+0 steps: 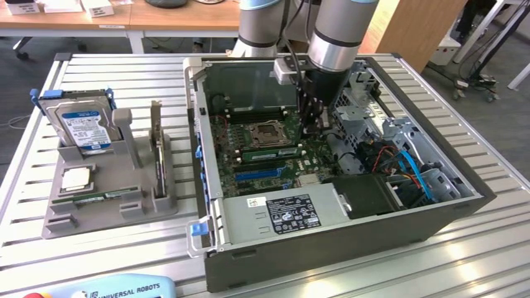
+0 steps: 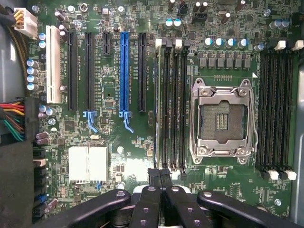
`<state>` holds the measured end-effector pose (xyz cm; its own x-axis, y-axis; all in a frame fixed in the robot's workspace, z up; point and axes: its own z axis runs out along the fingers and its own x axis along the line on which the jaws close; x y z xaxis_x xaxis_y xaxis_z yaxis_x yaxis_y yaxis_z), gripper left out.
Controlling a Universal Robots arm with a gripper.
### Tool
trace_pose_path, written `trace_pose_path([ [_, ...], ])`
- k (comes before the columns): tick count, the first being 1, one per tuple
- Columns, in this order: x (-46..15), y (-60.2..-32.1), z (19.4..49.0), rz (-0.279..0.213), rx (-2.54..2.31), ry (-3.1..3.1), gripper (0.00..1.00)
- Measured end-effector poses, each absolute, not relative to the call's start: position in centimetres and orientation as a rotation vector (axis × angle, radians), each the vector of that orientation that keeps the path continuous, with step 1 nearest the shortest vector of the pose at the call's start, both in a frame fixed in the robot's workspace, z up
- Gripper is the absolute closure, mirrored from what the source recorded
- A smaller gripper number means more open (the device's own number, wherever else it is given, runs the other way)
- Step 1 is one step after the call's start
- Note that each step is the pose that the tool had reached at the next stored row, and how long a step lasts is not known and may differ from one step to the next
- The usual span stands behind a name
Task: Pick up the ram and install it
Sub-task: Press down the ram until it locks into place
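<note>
My gripper reaches down inside the open computer case, low over the motherboard. In the wrist view its two black fingertips are pressed together, shut, over one end of the memory slots beside the empty processor socket. The ram is a long green stick standing in a slot next to the socket. From the wrist it is seen edge-on as a thin line in the outermost slot. I cannot tell whether the fingertips touch it.
A grey holder on the slatted table at the exterior view's left carries a blue-labelled hard drive, a square silver chip, an upright card and a flat green stick. The case walls, cables and power supply crowd the arm.
</note>
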<state>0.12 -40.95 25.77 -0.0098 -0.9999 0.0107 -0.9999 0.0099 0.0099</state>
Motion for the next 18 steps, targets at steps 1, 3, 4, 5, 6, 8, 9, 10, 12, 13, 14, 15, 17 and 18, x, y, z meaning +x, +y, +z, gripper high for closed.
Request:
trace_pose_path([
  [1,0.12,-40.96,25.70,0.001,2.200,-2.222,0.90],
  [3,0.12,-40.96,25.55,0.001,2.200,-2.222,0.90],
  [4,0.12,-40.96,25.48,0.001,2.200,-2.222,0.90],
  [5,0.12,-40.96,25.41,0.001,2.200,-2.222,0.90],
  [6,0.11,-40.95,25.34,0.001,2.200,-2.222,0.90],
  [8,0.12,-40.96,25.23,0.000,2.200,-2.222,0.90],
  [9,0.11,-40.96,25.19,0.000,2.200,-2.222,0.90],
  [10,0.12,-40.96,25.14,0.000,2.200,-2.222,0.90],
  [12,0.12,-40.96,25.03,0.000,2.200,-2.222,0.90],
  [13,0.12,-40.96,24.97,0.000,2.201,-2.222,0.90],
  [14,0.12,-40.95,24.92,0.000,2.201,-2.222,0.90],
  [15,0.12,-40.96,24.92,0.000,2.200,-2.222,0.90],
  [17,0.12,-40.96,24.92,0.000,2.200,-2.222,0.90],
  [18,0.11,-40.96,24.92,0.000,2.200,-2.222,0.90],
])
